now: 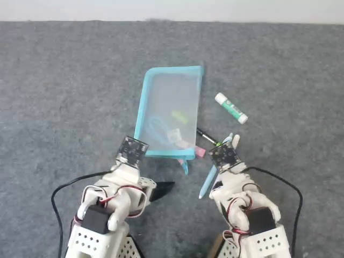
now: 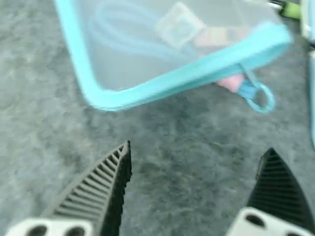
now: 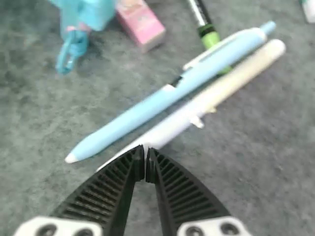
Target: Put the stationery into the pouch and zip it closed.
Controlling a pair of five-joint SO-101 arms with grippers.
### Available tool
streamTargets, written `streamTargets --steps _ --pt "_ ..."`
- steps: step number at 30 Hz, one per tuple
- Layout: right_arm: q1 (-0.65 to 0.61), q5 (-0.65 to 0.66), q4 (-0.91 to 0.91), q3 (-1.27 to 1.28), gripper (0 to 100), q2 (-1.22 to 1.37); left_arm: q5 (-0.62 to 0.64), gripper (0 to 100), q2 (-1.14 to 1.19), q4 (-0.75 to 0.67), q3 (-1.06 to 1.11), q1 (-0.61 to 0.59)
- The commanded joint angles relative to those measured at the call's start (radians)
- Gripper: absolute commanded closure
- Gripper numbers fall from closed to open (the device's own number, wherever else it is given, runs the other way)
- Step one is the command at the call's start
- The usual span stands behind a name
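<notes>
While the left gripper (image 2: pixel 197 147) is held wide open near the pouch (image 2: pixel 147 93), right gripper (image 3: pixel 146 150) pressed closed, tips over white pen (image 3: pixel 221 88), blue pen (image 3: pixel 172 93) laid alongside.

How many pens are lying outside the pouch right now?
3. The blue pen and white pen lie side by side at the right gripper. The black-and-green pen lies beyond them, near the pouch. Others may be hidden inside it.
</notes>
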Motion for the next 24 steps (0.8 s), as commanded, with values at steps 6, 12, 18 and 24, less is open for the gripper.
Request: streamTargets --steps 6,12,18,24 --pt "-0.113 0.0 0.004 0.017 97.9 -0.022 0.005 62 -0.018 -0.005 -0.007 -0.341" --pt "-0.079 0.003 -0.051 0.015 97.9 -0.022 0.005 62 -0.018 -0.051 -0.007 -0.548" --pt "0.199 0.288 -0.231 -0.021 97.9 -0.022 -0.044 62 -0.018 -0.13 -0.007 -0.681" --pt "0.294 0.278 -0.243 -0.054 97.8 -0.022 -0.195 62 -0.018 -0.13 -0.007 -0.694"
